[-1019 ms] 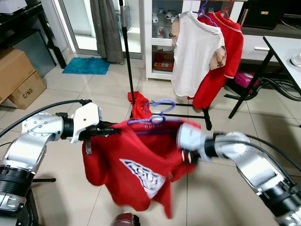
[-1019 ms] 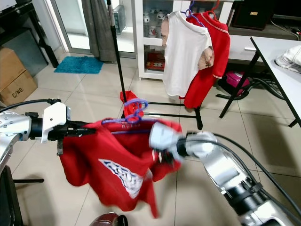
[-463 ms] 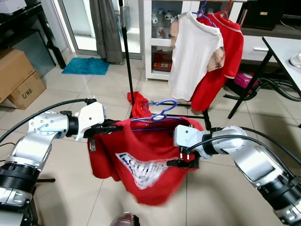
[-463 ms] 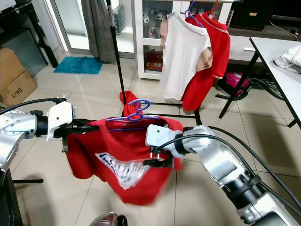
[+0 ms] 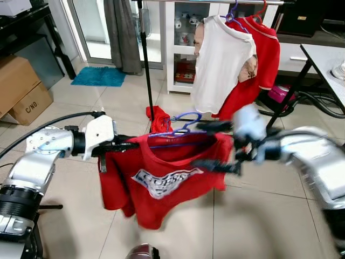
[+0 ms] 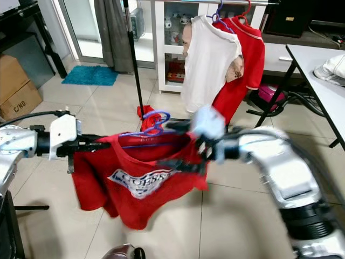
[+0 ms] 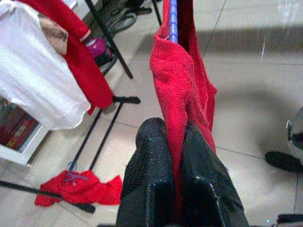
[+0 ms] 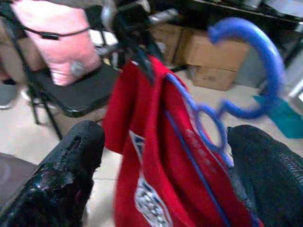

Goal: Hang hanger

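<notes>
Left eye view: blue hanger (image 5: 180,125) carrying red shirt (image 5: 161,175) lies level between both arms, hook up. Clothes rack (image 5: 146,65) with white shirt (image 5: 221,62) stands beyond. Left wrist view: left gripper (image 7: 173,156) clamped on shirt shoulder. Right wrist view: right gripper (image 8: 165,161) fingers apart, straddling hanger.

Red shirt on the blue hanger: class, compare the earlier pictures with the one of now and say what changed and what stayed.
The right gripper, earlier low against the red shirt, has swung up and out to the shirt's right shoulder, fingers wide apart around the blue hanger. The shirt now hangs flatter, its print facing out. The left gripper stays clamped on the left shoulder. The rack with its white shirt is unchanged.
</notes>
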Available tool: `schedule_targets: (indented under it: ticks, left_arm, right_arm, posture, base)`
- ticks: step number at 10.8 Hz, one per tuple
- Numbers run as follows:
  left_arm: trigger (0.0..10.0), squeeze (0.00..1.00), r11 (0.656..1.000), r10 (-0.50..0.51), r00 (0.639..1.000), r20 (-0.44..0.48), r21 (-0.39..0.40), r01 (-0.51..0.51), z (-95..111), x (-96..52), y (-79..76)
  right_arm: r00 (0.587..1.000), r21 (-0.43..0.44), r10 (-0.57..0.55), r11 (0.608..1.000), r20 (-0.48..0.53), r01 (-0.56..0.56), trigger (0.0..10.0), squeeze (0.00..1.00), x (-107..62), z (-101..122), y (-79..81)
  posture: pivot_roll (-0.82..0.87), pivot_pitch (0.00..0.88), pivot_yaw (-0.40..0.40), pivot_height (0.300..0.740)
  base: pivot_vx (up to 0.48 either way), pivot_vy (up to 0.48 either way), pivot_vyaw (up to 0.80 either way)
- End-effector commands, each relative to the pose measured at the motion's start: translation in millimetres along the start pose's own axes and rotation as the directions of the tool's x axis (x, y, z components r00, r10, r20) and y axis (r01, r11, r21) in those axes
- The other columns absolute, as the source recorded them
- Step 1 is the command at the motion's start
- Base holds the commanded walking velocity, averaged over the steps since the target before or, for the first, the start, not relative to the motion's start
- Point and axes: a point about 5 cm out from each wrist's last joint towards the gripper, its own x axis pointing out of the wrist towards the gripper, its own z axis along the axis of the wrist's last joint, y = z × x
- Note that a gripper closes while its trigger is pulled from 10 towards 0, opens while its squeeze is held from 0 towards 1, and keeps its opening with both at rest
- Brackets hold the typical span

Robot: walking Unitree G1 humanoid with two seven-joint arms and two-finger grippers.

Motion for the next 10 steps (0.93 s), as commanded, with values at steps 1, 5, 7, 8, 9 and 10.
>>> schedule_targets:
  ticks: [1,5,7,8,9,10]
  left_arm:
    - [0.0,0.0,1.0,0.021,0.999,0.042,0.019,-0.022,7,-5.7,3.9]
    - [0.0,0.0,0.976,0.209,0.974,0.087,-0.081,-0.203,5,-5.6,9.3]
    - [0.0,0.0,0.969,0.235,0.965,0.115,-0.101,-0.224,7,1.2,6.7]
    - [0.0,0.0,0.966,0.246,0.962,0.121,-0.107,-0.234,7,2.4,6.9]
    - [0.0,0.0,0.966,0.247,0.961,0.124,-0.107,-0.235,8,4.8,5.8]
    - [0.0,0.0,0.966,0.249,0.96,0.13,-0.111,-0.235,10,6.6,4.8]
  right_arm:
    - [0.998,-0.018,-0.046,0.999,-0.043,0.045,10.0,0.0,-8.3,0,-5.6]
    - [0.863,0.2,-0.458,0.844,-0.213,0.497,10.0,0.0,-3.5,-34,-22.0]
    - [0.828,0.339,-0.529,0.757,-0.186,0.559,10.0,0.0,11.6,-34,-10.8]
    - [0.809,0.354,-0.556,0.729,-0.192,0.585,10.0,0.0,16.0,-33,-9.1]
    - [0.76,0.368,-0.616,0.67,-0.209,0.645,10.0,0.0,23.4,-34,-10.1]
    - [0.696,0.353,-0.681,0.609,-0.226,0.71,7.0,0.0,25.3,-34,-14.9]
  posture:
    - [0.01,0.0,0.054,0.74]
    - [0.02,0.0,0.052,0.74]
    - [0.02,0.0,0.055,0.74]
    - [0.02,0.0,0.057,0.74]
    - [0.02,0.0,0.058,0.74]
    - [0.02,0.0,0.06,0.74]
  base:
    - [0.0,0.0,0.0]
    - [0.0,0.0,0.0]
    - [0.0,0.0,0.0]
    - [0.0,0.0,0.0]
    - [0.0,0.0,0.0]
    - [0.0,0.0,0.0]
